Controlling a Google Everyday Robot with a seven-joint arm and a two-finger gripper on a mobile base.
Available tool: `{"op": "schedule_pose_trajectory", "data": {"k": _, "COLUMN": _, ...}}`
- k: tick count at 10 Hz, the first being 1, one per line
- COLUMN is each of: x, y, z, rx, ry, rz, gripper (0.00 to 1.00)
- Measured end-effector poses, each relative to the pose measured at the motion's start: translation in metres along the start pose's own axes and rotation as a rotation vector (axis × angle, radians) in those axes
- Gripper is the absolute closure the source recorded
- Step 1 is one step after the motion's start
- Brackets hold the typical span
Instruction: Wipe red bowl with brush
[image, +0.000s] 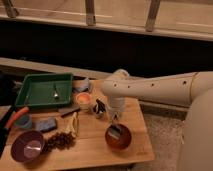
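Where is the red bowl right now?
The red bowl sits at the wooden table's front right, directly beneath the end effector, right of the grapes.

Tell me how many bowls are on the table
2: the red bowl near the front right edge, under the shut gripper, and a purple bowl at the front left corner. The arm may hide others.

On the wooden worktop (92, 145), the white arm's gripper (115, 125) hangs over the glossy round orange-red bowl (118, 138), fingers closed on the slim black brush (115, 132) whose pale head sits inside it. A purple-maroon bowl (27, 146) and green tray (44, 90) lie left.
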Motion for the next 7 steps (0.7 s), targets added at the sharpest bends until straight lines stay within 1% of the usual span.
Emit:
{"op": "schedule_pose_trajectory", "data": {"k": 1, "x": -0.009, "y": -0.002, "z": -0.002, "rx": 0.012, "ry": -0.009, "rz": 0.011, "gripper": 1.0}}
{"op": "schedule_pose_trajectory", "data": {"k": 2, "x": -0.016, "y": -0.013, "z": -0.004, "rx": 0.036, "ry": -0.02, "rz": 0.043, "gripper": 1.0}}
{"op": "schedule_pose_trajectory", "data": {"k": 3, "x": -0.017, "y": -0.026, "z": -0.006, "rx": 0.057, "ry": -0.024, "rz": 0.083, "gripper": 1.0}}
{"op": "schedule_pose_trajectory", "data": {"k": 5, "x": -0.009, "y": -0.049, "z": -0.009, "rx": 0.079, "ry": -0.029, "rz": 0.146, "gripper": 1.0}}
{"op": "schedule_pose_trajectory", "data": {"k": 7, "x": 0.004, "y": -0.069, "z": -0.007, "rx": 0.086, "ry": -0.024, "rz": 0.194, "gripper": 1.0}}
